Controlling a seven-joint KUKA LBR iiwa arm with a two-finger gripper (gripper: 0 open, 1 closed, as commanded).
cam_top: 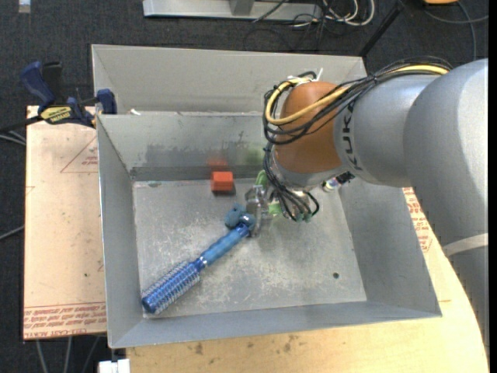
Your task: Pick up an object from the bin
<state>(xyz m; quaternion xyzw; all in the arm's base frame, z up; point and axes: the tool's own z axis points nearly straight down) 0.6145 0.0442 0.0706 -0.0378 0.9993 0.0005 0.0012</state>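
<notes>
A blue hairbrush (pixel 198 266) lies slantwise across the bin floor, its bristle head at the lower left and its handle end up near the middle. My gripper (pixel 259 205) hangs right at that handle end, just to its right, and seems to touch it. A small orange-red block (pixel 223 181) sits by the back wall, a little to the left of the gripper. A green thing (pixel 262 179) peeks out just behind the gripper, mostly hidden by the wrist.
The arm and its orange cover with cables hang over the bin's right half and hide what is under them. Bare grey floor shows to the right and in front of the brush.
</notes>
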